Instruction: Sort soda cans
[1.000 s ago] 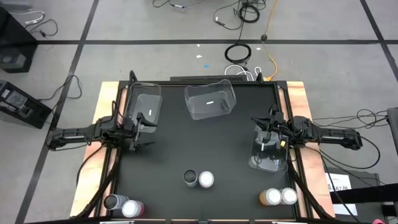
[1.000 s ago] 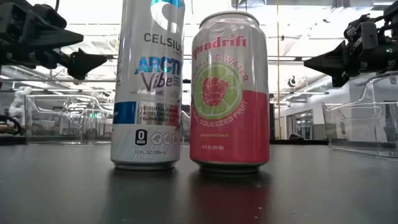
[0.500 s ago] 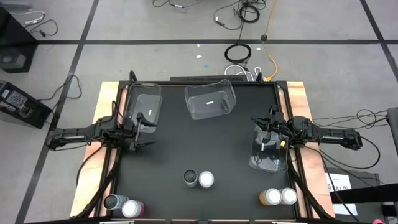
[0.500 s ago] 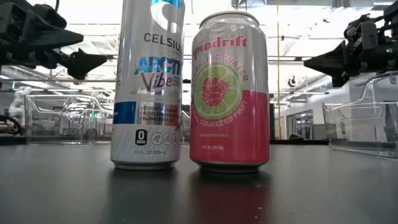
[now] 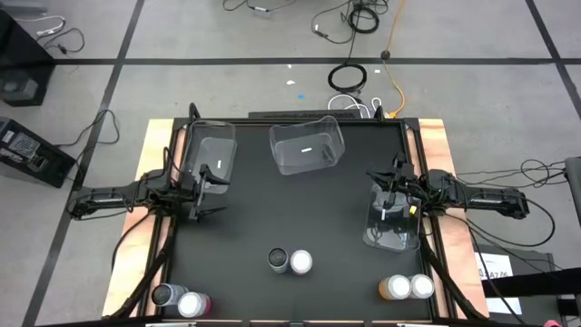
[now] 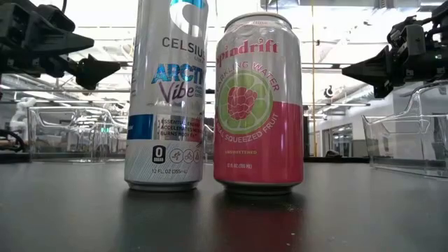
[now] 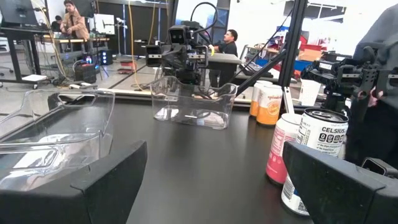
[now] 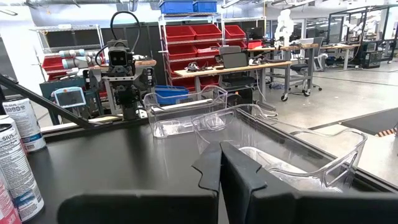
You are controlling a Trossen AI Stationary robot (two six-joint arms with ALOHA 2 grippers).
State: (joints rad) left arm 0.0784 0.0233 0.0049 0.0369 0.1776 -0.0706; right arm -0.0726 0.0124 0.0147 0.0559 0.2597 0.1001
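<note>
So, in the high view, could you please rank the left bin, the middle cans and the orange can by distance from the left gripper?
From the left gripper:
1. Left bin, just beyond it.
2. Middle cans, centre, near edge.
3. Orange can, right near corner.

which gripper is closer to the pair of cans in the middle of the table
Roughly equal, left slightly nearer. The left gripper hangs beside the left bin, up-left of the middle cans; the right gripper hangs over the right bin, up-right of them.
</note>
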